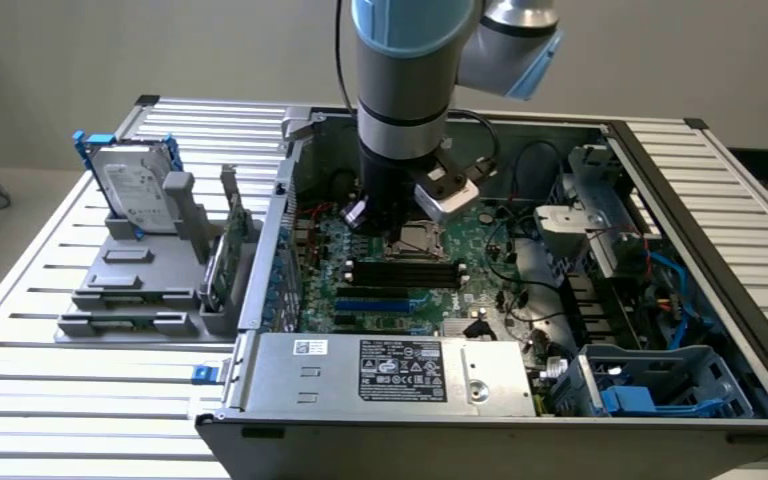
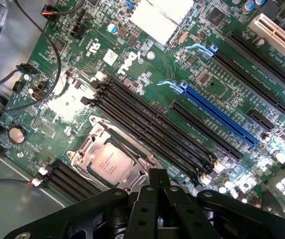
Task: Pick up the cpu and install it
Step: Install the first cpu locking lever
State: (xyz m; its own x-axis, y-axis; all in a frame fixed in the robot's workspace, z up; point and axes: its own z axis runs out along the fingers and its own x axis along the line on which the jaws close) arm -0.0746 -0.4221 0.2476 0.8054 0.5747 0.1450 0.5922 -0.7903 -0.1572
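We're over the open computer case (image 1: 704, 300), and the gripper (image 2: 157, 175) hangs just above the motherboard (image 2: 182, 99) with its fingers pressed together, holding nothing. The cpu (image 2: 110, 160) sits flat inside the metal-framed socket (image 2: 85, 149), beside the black memory slots (image 2: 147, 132). Off on the exterior view's left, the hard drive (image 1: 137, 185) stands upright in its stand.

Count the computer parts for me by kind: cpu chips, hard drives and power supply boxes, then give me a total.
cpu: 1
hard drive: 1
power supply box: 1
Total: 3
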